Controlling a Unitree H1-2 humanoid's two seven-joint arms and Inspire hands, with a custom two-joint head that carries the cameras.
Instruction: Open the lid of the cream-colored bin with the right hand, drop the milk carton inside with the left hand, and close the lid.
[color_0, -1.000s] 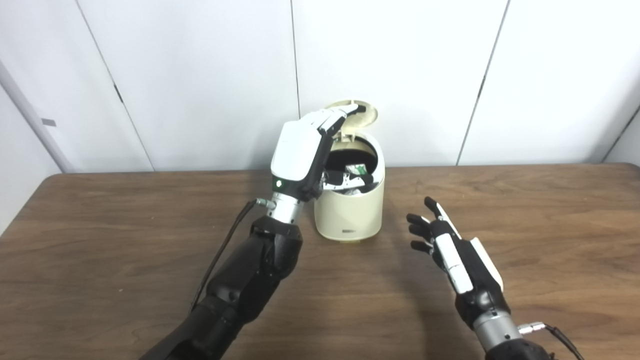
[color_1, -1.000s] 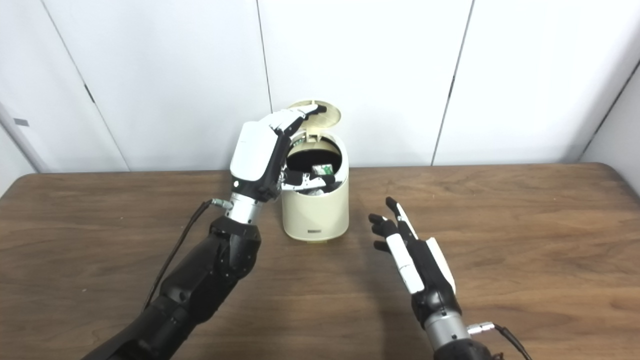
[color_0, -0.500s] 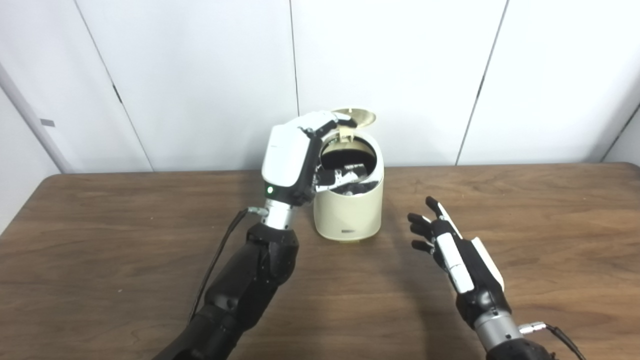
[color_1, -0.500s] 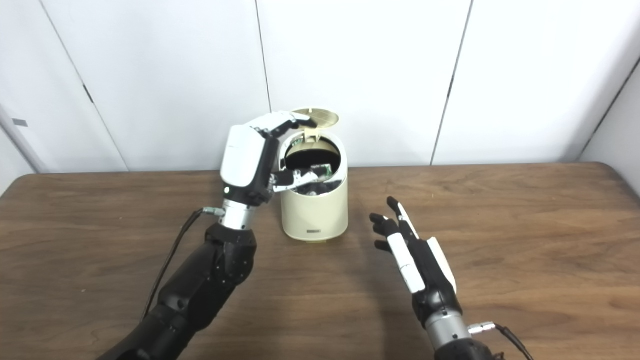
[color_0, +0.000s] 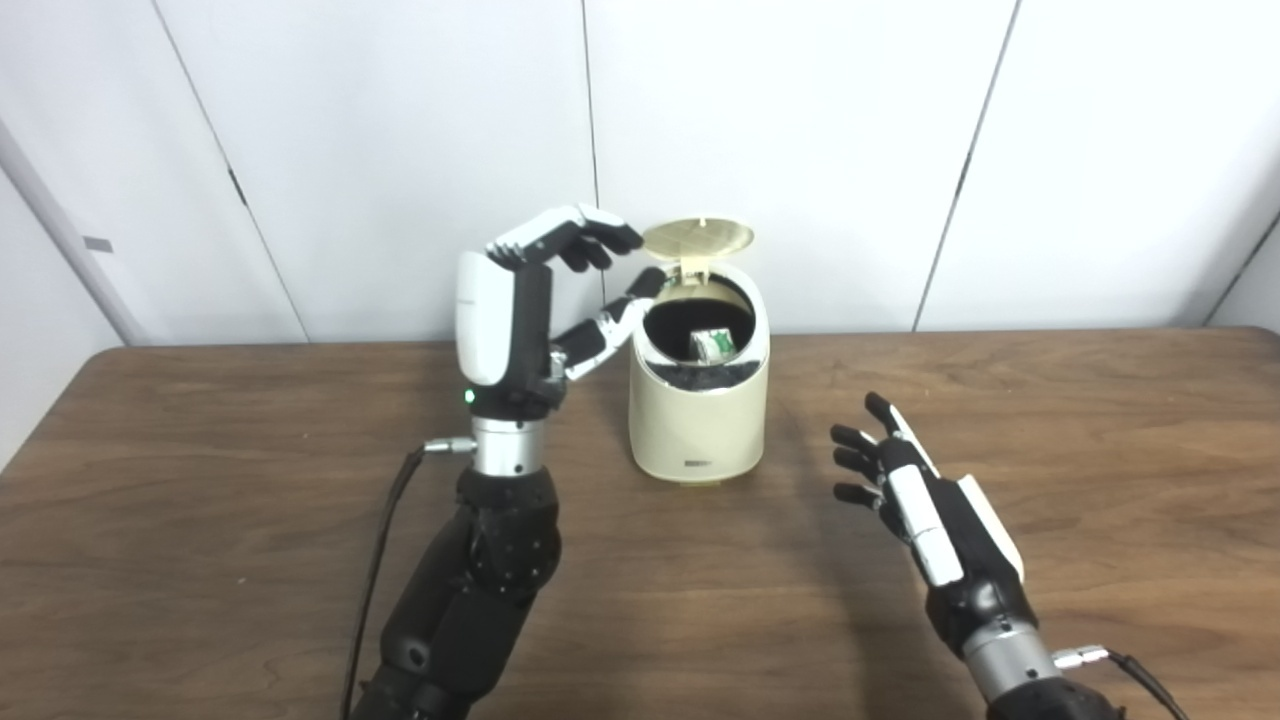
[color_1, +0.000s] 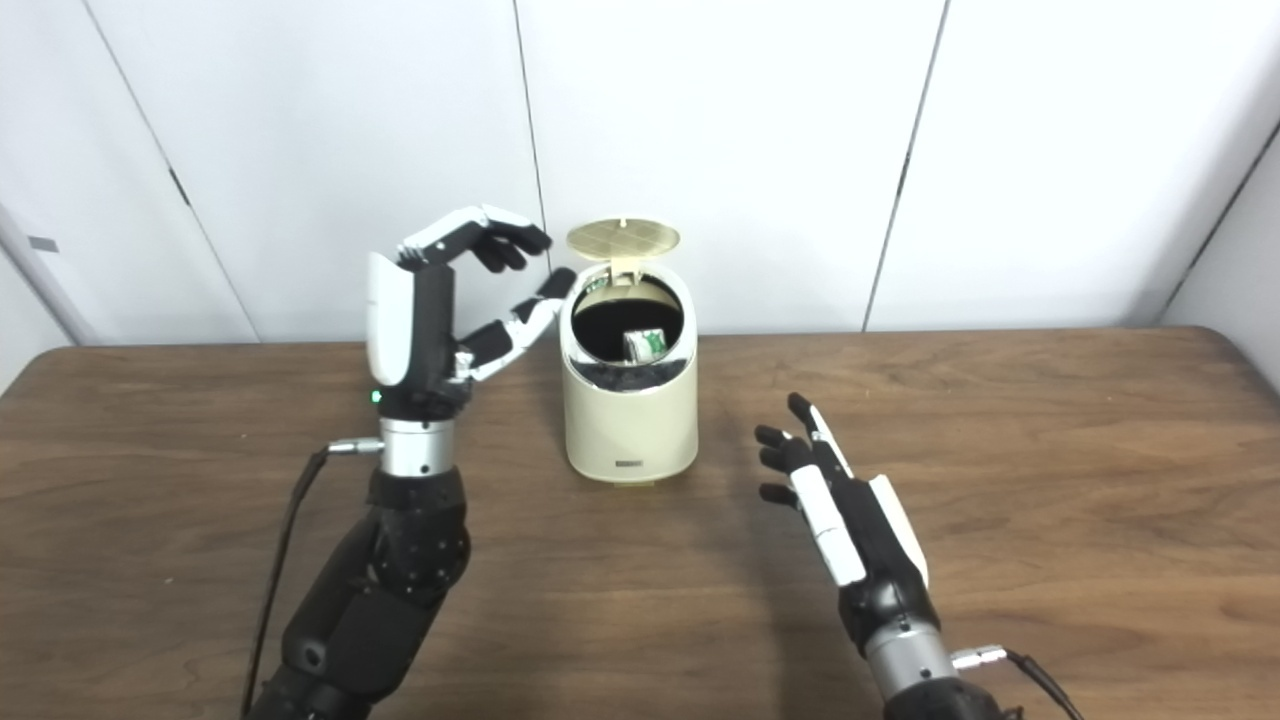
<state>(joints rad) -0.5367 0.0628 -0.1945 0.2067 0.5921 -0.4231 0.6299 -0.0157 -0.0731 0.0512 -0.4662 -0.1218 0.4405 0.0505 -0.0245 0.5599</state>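
Milk carton (color_0: 712, 344) is inside the cream-colored bin (color_0: 699, 420) now, a white/green corner showing in the dark opening. Lid (color_0: 697, 238) stands up, hinged at the back rim, roughly upright w/ a slight tilt. So what's left, judging by the layout: closing the lid.

Left robot hand (color_0: 545, 300) is raised just left of the bin, fingers (color_0: 570, 240) curled at lid height, thumb pointing toward the rim but not touching as far as I can see; it holds nothing, fingers held together. Right robot hand (color_0: 915, 490) hovers low over the surface (color_0: 200, 480), to the right of the bin and nearer the camera, well apart from it, fingers loosely spread, also empty.

How to close it well (my read, not a thing seen):
- left robot hand is nearest the lid; fingertips should come over the top edge and press fwd/down along the hinge arc, not sideways.
- the bin looks light and stands free, so a sideways shove could slide or tip it. Push gently, downward thru the body.
- keep fingers off the opening so nothing gets pinched as the lid drops.
- carton sits below the rim, so it shouldn't block the lid; can't tell if there's a latch.
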